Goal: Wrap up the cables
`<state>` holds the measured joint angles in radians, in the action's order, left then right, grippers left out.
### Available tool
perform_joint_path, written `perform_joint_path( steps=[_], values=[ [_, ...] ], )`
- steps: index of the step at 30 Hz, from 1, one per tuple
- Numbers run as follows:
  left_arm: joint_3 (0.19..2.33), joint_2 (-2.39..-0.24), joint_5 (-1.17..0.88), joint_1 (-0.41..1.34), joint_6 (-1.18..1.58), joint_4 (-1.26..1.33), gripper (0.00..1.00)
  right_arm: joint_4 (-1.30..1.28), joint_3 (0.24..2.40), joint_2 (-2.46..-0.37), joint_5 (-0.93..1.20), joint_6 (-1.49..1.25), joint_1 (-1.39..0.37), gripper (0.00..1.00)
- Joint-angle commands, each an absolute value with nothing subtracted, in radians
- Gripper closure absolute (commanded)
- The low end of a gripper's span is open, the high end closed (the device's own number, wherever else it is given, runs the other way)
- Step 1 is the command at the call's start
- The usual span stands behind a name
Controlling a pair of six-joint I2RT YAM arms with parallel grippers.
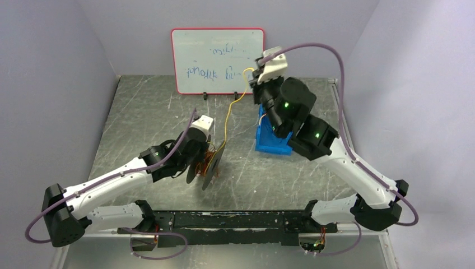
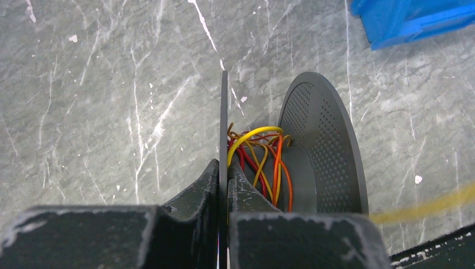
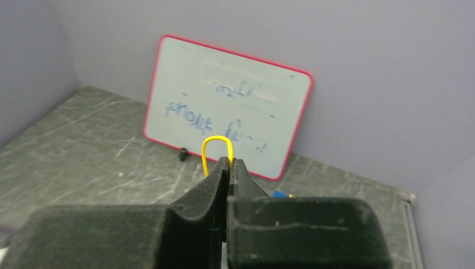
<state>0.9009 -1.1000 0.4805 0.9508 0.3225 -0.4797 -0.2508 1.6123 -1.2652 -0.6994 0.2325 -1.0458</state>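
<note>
First the grey, scratched worktop (image 1: 145, 112), with a red-framed whiteboard (image 1: 217, 59) leaning at the far wall. Right of the middle, an open blue bin (image 1: 271, 140), partly hidden under the right arm.

Near the middle, a dark spool (image 1: 210, 168) turned on edge, with two round flanges, one of them perforated. Not possible to tell whether resting on the worktop or held a little above it.

Left hand (image 2: 224, 179) shut tight on the thin rim of the plain flange, one finger pressed on each side.

Right hand (image 3: 229, 168) high up just right of the middle, in front of the whiteboard. Also pressed together, pinching the yellow cable (image 1: 228, 120), with a small loop standing above the fingertips. From there hanging down in a loose curve to the spool, not tight.

Between the flanges, already some turns of wound cable (image 2: 260, 162), yellow, orange and red, loose and rather untidy, not in neat layers.

Judged to be somewhere in the middle of the task: one part on the core, but a long free length outside. Probably left to do: bringing this free length round the core turn by turn, then securing the end. Impossible to tell how much cable remains beyond the right hand.
</note>
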Motion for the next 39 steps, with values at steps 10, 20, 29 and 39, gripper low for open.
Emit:
perform_joint_path(
  steps=[10, 20, 29, 39],
  values=[
    [1.03, -0.918, 0.365, 0.957, 0.212, -0.637, 0.93, -0.267, 1.415, -1.24, -0.345, -0.117, -0.529, 1.0],
    [1.218, -0.776, 0.248, 0.957, 0.142, -0.738, 0.93, -0.193, 1.151, -1.183, -0.166, -0.301, -0.341, 1.0],
    [1.334, -0.698, 0.237, 0.957, 0.148, -0.694, 0.93, -0.16, 0.985, -1.131, -0.151, -0.352, -0.317, 1.0],
    [1.426, -0.678, 0.246, 0.957, 0.176, -0.644, 0.93, -0.161, 0.84, -1.066, -0.154, -0.392, -0.265, 1.0]
  ],
)
